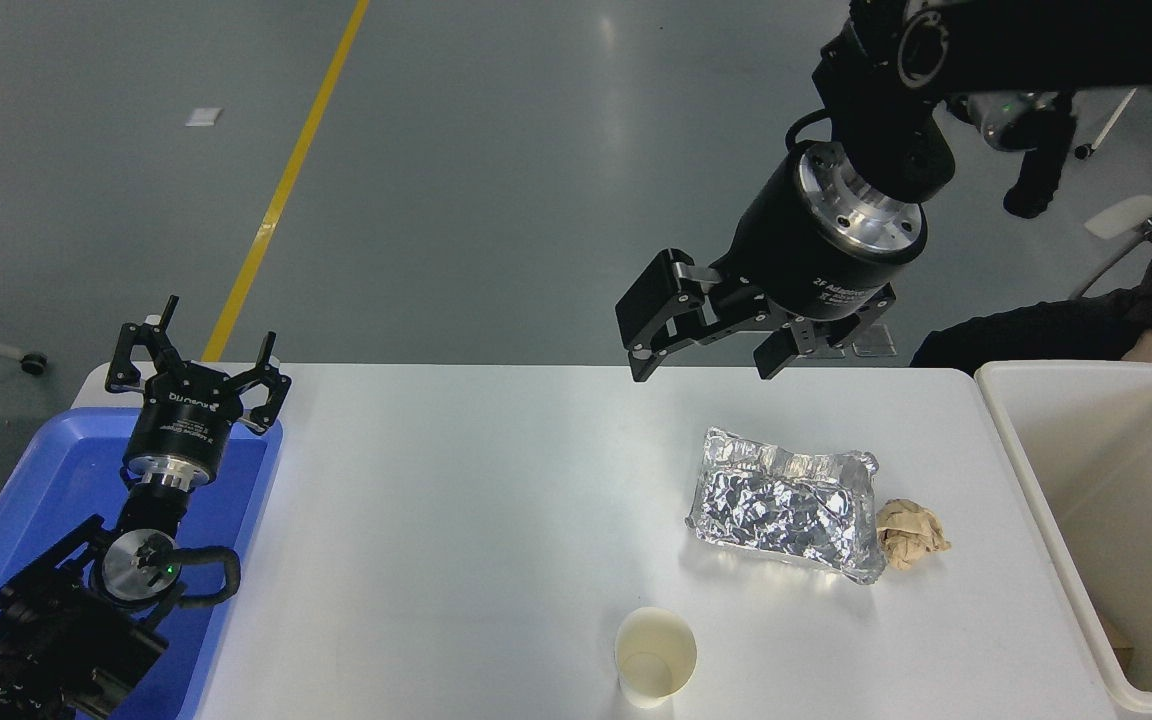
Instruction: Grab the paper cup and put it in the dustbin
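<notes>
Right gripper (701, 355) spread wide, angled down-left above the table's far edge, paper cup (655, 657) well apart.

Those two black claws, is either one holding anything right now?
No. The right gripper hangs open over the table's far edge, and the left gripper is open above the blue tray. The paper cup stands untouched.

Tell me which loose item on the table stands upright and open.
The paper cup, near the table's front edge, mouth up. The foil packet lies flat and the brown paper ball beside it is crumpled.
</notes>
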Tool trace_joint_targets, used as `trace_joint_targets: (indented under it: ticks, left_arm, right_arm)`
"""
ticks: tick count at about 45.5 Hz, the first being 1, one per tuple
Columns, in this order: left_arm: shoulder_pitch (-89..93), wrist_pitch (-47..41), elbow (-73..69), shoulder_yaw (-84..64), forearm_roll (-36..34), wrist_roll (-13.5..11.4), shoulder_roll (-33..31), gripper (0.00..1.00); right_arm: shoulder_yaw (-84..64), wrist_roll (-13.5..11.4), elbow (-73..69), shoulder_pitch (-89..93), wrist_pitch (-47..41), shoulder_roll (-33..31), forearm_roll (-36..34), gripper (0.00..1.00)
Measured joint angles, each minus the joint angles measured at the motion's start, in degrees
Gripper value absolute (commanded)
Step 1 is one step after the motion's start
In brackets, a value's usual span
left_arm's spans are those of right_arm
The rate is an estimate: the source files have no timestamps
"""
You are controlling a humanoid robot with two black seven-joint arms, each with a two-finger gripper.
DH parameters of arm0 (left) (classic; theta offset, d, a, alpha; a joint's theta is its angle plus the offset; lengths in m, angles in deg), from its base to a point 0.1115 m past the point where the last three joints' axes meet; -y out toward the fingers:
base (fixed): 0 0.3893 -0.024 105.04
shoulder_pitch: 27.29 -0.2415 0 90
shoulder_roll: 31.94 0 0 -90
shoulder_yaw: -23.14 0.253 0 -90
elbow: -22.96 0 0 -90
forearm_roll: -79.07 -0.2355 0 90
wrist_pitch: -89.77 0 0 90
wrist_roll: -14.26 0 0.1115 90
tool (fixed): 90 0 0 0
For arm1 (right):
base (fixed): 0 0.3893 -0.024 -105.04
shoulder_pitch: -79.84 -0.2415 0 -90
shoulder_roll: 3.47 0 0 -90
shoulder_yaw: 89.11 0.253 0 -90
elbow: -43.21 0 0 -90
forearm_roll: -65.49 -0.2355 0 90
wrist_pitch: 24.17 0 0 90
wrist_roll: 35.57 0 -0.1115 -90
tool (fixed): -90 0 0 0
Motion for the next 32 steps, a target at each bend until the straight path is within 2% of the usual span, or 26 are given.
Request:
trace_joint_targets:
  ticks: [15,32]
  left_arm:
    - [0.0,0.0,0.0,0.0,0.0,0.0,0.0,1.0]
    - [-0.1,0.0,0.0,-0.1,0.0,0.0,0.0,1.0]
  right_arm:
    - [-0.2,0.0,-1.3,8.7,0.0,1.7,-1.1,1.0]
    - [1.5,0.1,5.6,28.2,4.1,2.6,4.9,1.0]
